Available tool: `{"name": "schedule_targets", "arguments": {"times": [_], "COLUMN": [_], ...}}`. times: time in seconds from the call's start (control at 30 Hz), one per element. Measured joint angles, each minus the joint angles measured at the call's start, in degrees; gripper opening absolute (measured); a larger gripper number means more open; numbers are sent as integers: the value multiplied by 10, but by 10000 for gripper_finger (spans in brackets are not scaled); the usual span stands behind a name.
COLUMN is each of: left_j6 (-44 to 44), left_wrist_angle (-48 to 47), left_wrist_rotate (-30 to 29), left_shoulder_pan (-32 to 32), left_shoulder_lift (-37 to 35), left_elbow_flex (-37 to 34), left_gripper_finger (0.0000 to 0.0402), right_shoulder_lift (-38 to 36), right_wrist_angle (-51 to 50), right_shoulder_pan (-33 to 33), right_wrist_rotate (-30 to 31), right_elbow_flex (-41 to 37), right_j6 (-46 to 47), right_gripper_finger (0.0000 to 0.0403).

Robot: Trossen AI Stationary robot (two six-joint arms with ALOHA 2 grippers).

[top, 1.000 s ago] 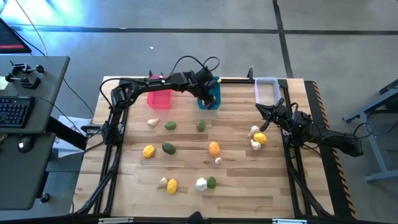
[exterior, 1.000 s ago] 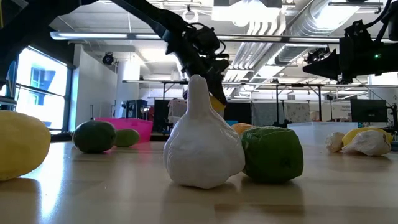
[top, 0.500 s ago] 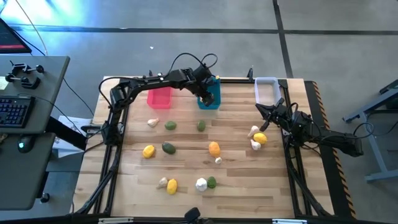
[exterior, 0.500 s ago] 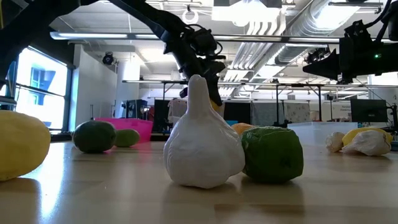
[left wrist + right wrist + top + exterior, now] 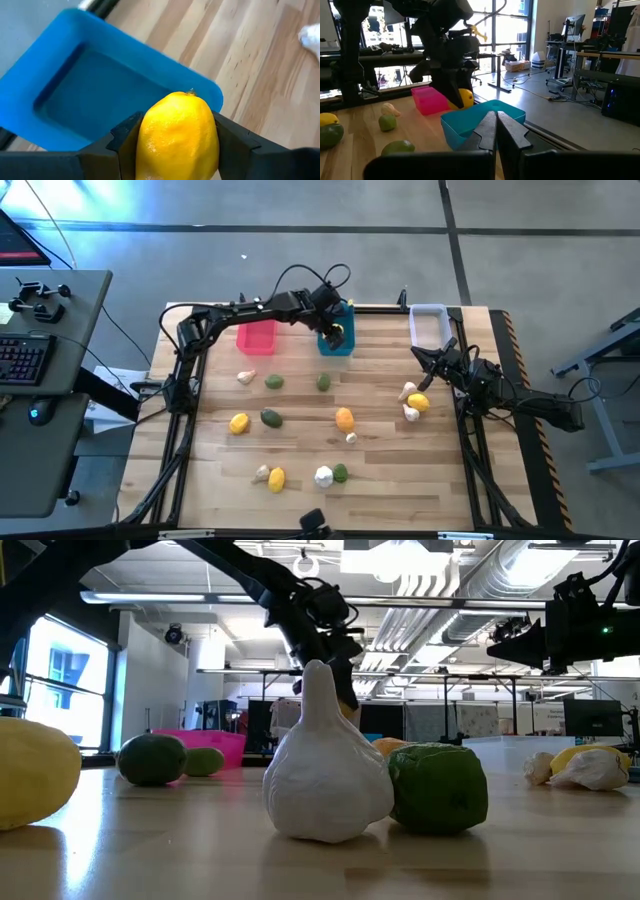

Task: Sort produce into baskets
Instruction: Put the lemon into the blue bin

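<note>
My left gripper (image 5: 336,332) hangs over the blue basket (image 5: 340,343) at the table's far edge, shut on a yellow lemon (image 5: 177,135). The lemon (image 5: 465,97) also shows in the right wrist view, above the basket's rim. A pink basket (image 5: 256,337) stands to the blue one's left and a pale white one (image 5: 428,323) at the far right. Several lemons, green fruits and garlics lie loose on the table, among them a garlic (image 5: 325,765) near the front. My right gripper (image 5: 496,120) waits shut at the table's right side. My left gripper pinches the lemon's two long sides (image 5: 150,142) between its two fingers (image 5: 125,140). The fingers slant down from the table's left and lie along the lemon, whose pointed tip (image 5: 190,92) sticks out ahead. The lemon hangs clear above the blue basket's rim (image 5: 200,87).
Loose produce is spread over the middle and near part of the table (image 5: 400,480). A lemon (image 5: 418,402) and two garlics lie close to my right arm. A black frame (image 5: 180,430) runs along the table's sides. A desk with a keyboard (image 5: 25,360) stands left of the table.
My left gripper's wrist has turned a little above the blue basket, with the lemon still between its fingers.
</note>
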Motion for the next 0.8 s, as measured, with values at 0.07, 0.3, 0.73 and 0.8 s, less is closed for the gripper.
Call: {"name": "schedule_targets", "arguments": {"times": [0.07,0.3,0.73,0.8], "left_j6": [7,14,48,48], "left_wrist_angle": [5,-2,-108,-110], "left_wrist_rotate": [2,15,-19,-19], "left_shoulder_pan": [1,1,-14,-14], "left_shoulder_lift": [0,15,100,105], "left_elbow_flex": [0,8,135,135], "left_gripper_finger": [175,171,187,188], "right_shoulder_lift": [0,0,0,0], "right_wrist_angle": [0,0,0,0], "right_shoulder_pan": [0,0,0,0], "right_wrist_rotate": [1,2,1,1], "right_elbow_flex": [0,0,0,0], "right_j6": [0,0,0,0], "right_gripper_finger": [0,0,0,0]}}
